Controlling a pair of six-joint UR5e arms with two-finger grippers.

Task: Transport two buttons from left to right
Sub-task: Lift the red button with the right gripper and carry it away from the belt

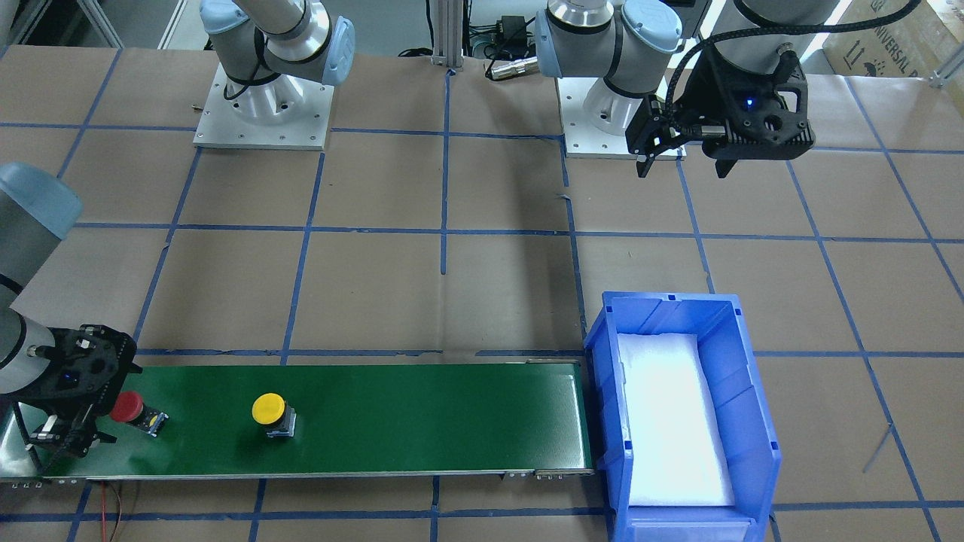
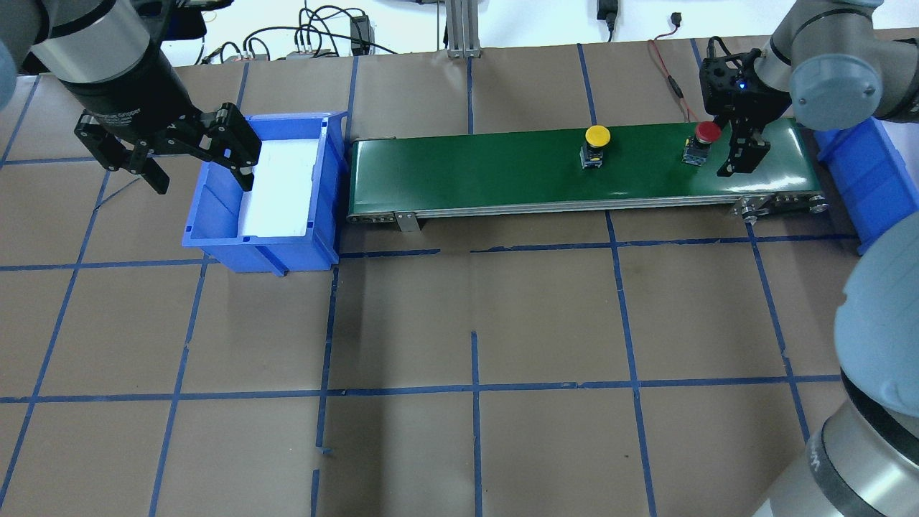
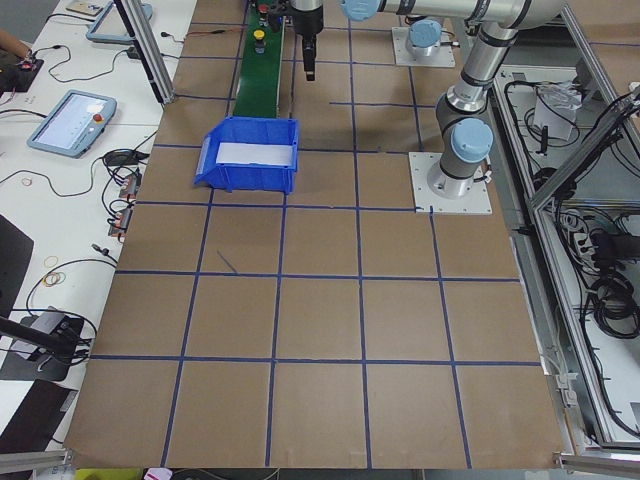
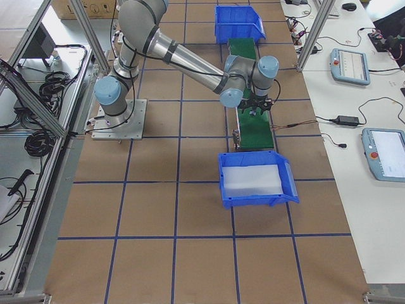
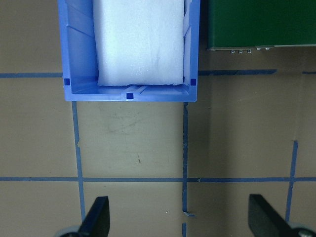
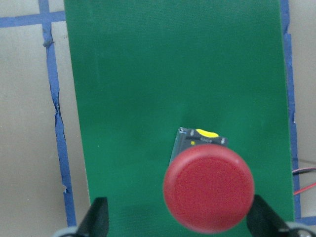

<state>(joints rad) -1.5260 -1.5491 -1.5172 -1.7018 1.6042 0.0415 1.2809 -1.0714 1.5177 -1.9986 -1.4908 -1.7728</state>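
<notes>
Red-capped button (image 6: 209, 187) fills the right wrist view, standing on a green conveyor belt (image 2: 502, 172) near its right-hand end. The right gripper (image 2: 743, 158) hangs just over it with its fingers spread wide, one to each side of the cap and holding nothing. This placement looks meant for closing on the button, though contact cannot be made out. The yellow-capped button (image 2: 596, 143) stands upright farther along the same belt, well apart from the red one, probably waiting its turn. The left gripper (image 2: 199, 176) hovers by the blue bin (image 2: 215, 237) at the belt's left end, its fingers also spread and empty, seemingly kept clear of the work. A second blue bin (image 2: 869, 187) sits just past the belt's right end, likely the drop-off. Count: two buttons, two bins, two grippers, one belt.
</notes>
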